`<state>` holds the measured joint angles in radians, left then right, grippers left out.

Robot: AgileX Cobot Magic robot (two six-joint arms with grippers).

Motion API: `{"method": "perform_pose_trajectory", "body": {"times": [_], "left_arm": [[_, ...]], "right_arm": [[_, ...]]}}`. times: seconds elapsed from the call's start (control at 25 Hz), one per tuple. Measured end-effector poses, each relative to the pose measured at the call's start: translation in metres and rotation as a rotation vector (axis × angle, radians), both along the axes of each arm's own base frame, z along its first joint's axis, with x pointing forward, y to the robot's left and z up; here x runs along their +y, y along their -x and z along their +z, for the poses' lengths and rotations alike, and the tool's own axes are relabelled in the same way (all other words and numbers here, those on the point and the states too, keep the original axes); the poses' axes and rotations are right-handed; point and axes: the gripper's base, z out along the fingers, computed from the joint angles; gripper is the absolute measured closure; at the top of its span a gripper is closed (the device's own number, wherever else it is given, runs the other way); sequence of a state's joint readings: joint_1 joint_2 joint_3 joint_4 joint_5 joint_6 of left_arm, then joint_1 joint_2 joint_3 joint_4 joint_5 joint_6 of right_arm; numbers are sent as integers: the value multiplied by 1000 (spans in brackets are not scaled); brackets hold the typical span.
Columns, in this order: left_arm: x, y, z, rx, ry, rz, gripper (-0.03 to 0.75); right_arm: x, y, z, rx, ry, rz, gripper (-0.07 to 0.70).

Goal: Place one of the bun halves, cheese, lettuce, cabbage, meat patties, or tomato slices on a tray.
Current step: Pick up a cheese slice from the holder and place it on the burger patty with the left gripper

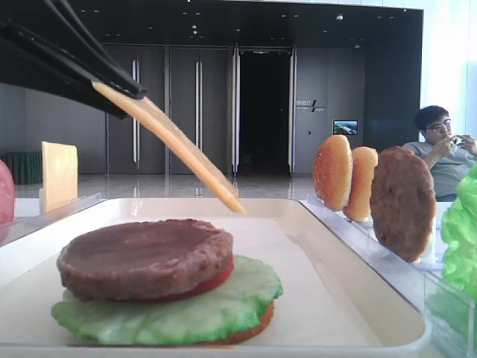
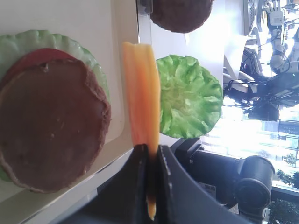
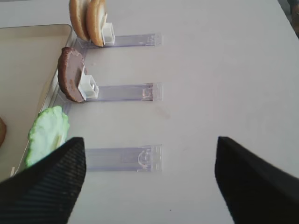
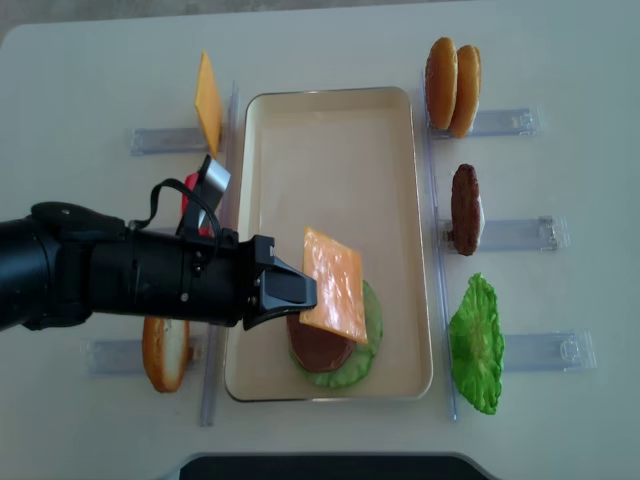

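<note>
White counter, cream tray [image 4: 255,200]; cheese [image 4: 334,283], thin, stiff, light, pinched edge-on in closed left gripper [image 4: 300,290] above patty [image 1: 145,257]; right gripper [image 3: 149,182] open, empty.

White table [image 4: 560,60] carries clear plastic racks [image 4: 520,234] on both sides. Seated man with glasses [image 1: 440,145] at back right; dark double doors [image 1: 197,112] behind, small lit screen [image 1: 345,127] on wall.
</note>
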<state>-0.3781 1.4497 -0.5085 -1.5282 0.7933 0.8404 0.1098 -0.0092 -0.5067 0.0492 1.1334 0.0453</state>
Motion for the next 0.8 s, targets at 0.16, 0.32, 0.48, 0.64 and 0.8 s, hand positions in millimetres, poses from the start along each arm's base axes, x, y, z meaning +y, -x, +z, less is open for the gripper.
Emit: {"method": "perform_pose_trajectory", "body": {"times": [0.16, 0.32, 0.48, 0.64, 0.8], "left_arm": [[0, 0, 0, 3, 3, -4, 694], [-1, 1, -3, 20, 7, -21, 694], [-1, 2, -3, 22, 8, -36, 694], [-1, 5, -3, 28, -3, -62, 694], [-1, 6, -4, 43, -14, -67, 694]], "right_arm": [[0, 0, 0, 0, 0, 0, 90], [0, 0, 0, 0, 0, 0, 90], [0, 0, 0, 0, 0, 0, 90], [0, 0, 0, 0, 0, 0, 90], [0, 0, 0, 0, 0, 0, 90]]}}
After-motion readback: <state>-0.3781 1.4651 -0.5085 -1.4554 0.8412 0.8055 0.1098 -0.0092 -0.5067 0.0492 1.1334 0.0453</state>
